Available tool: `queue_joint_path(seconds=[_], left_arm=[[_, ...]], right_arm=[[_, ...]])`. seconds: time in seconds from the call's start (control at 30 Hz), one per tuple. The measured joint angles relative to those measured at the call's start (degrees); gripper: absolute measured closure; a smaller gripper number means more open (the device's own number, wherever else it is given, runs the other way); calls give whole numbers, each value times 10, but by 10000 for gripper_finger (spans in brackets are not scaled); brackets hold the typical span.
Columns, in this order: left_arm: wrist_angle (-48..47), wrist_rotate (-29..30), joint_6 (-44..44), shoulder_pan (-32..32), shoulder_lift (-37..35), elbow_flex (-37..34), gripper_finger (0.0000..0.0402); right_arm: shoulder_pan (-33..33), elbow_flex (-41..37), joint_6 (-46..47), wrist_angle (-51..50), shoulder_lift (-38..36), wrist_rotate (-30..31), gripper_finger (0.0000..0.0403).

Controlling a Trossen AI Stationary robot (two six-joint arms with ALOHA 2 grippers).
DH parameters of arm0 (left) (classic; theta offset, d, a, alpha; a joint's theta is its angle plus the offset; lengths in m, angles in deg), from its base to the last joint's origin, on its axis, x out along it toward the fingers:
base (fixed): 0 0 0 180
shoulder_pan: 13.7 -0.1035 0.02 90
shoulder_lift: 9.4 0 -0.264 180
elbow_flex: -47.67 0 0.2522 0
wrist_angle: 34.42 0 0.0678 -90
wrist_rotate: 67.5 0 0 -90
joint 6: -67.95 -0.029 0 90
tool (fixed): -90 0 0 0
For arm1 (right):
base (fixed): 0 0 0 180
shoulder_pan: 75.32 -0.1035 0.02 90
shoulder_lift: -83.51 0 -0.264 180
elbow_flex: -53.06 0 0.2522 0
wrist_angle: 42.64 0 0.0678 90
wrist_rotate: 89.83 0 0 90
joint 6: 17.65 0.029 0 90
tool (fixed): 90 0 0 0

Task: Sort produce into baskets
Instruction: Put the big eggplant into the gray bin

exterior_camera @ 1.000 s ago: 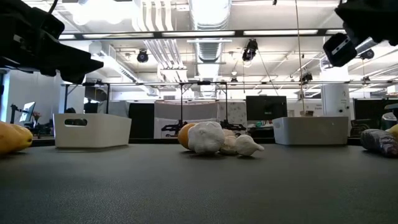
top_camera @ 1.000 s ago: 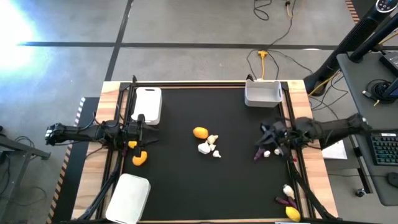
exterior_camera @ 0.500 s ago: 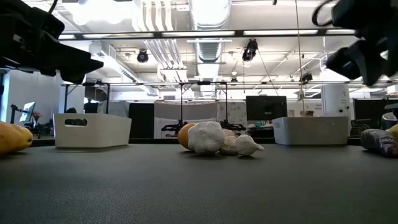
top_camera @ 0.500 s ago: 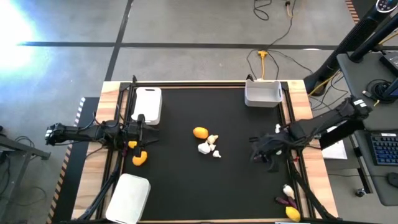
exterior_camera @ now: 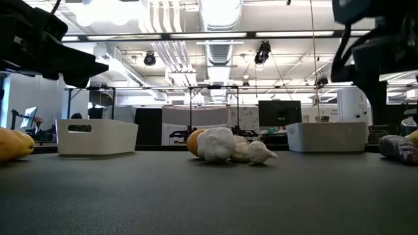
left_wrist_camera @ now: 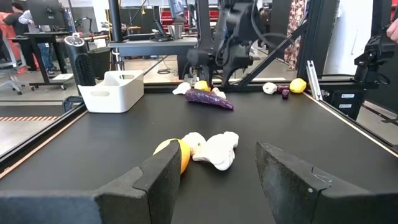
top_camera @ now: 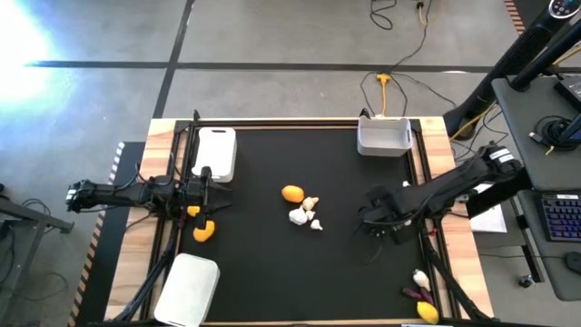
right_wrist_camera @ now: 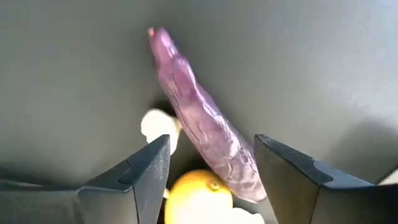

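Observation:
My right gripper (right_wrist_camera: 211, 142) hangs open, fingers pointing down, over a slim dark purple piece (right_wrist_camera: 199, 118); its fingers stand on either side of the piece, apart from it. Beside that piece on the mat lie a whitish lump (right_wrist_camera: 158, 124) and a lemon (right_wrist_camera: 196, 196). In the high view the right gripper (top_camera: 372, 218) is right of centre. An orange (top_camera: 292, 193) and whitish lumps (top_camera: 304, 214) lie at the table's middle. At the left side my left gripper (left_wrist_camera: 217, 162) waits open, above the mat. White baskets stand far left (top_camera: 216, 153), near left (top_camera: 192, 289) and far right (top_camera: 383, 136).
An orange fruit (top_camera: 205, 231) lies on the mat near the left gripper. At the near right corner lie a whitish lump (top_camera: 420, 277), a purple piece (top_camera: 416, 292) and a lemon (top_camera: 428, 312). Black mat lies bare between the middle pile and the right gripper.
My right gripper has swung from the table's right edge toward its middle and a little toward the near edge, tipping to point down and dropping lower over the purple piece. The produce has stayed where it was.

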Motion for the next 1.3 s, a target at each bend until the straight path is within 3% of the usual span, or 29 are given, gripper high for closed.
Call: queue_joint_path(seconds=[0.13,0.4,0.77,1.3], left_arm=[[0,0,0,0,0,0,212],[0,0,0,0,0,0,212],[0,0,0,0,0,0,212],[0,0,0,0,0,0,212]], right_arm=[[0,-2,-17,-12,45,3,179],[4,-16,-113,-4,103,84,179],[25,-44,-109,49,135,78,181],[123,-21,-110,85,115,70,285]])
